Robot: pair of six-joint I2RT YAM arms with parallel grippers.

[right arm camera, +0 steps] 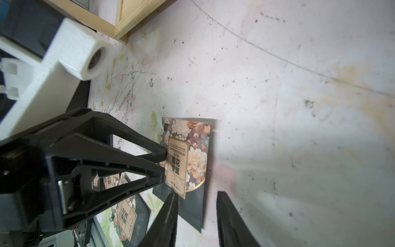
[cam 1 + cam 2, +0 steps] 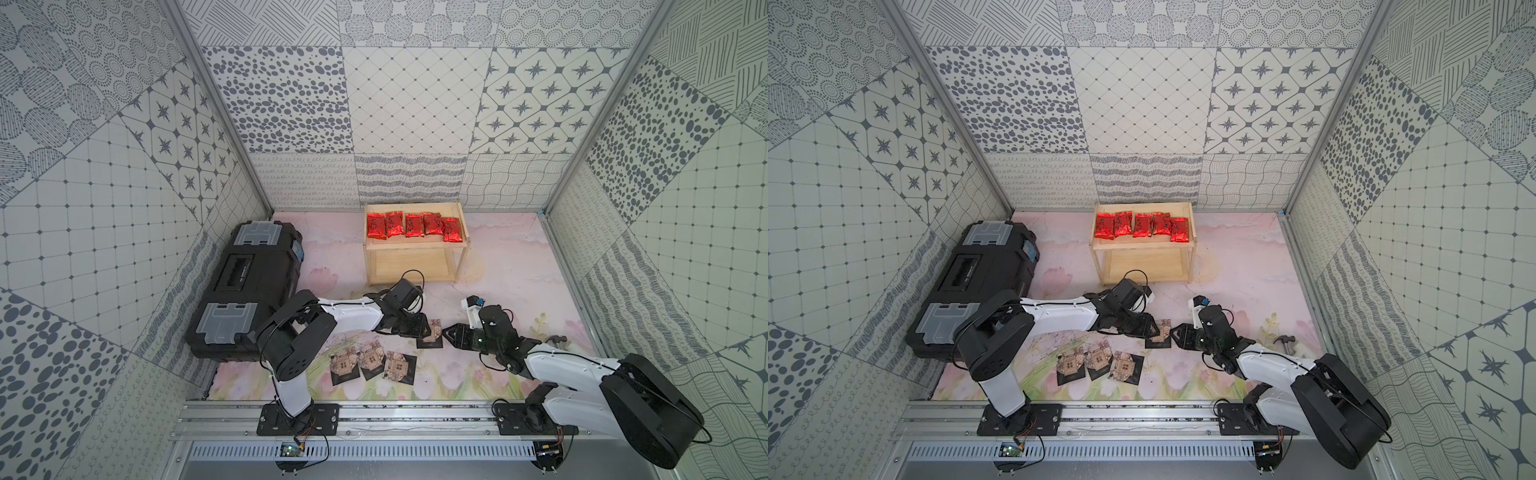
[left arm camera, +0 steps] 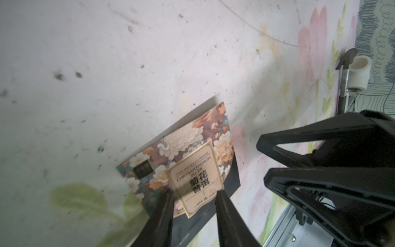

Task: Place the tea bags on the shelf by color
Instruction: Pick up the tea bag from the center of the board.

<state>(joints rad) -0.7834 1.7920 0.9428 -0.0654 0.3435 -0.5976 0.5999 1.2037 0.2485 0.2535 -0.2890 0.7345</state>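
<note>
At frame centre in both top views, the shelf [image 2: 415,248] carries five red tea bags [image 2: 414,225] on its upper tier. Three black sachets [image 2: 372,365] lie lower centre. Only the wrist views resolve the label on the fourth sachet [image 3: 188,145] and the jaws: left gripper [image 3: 194,193] and right gripper [image 1: 196,194] each stand narrowly parted at it, clamping nothing.

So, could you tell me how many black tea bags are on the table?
4 black tea bags: three in a row up front, one between the left end effector and the right end effector. More may be hidden.
</note>
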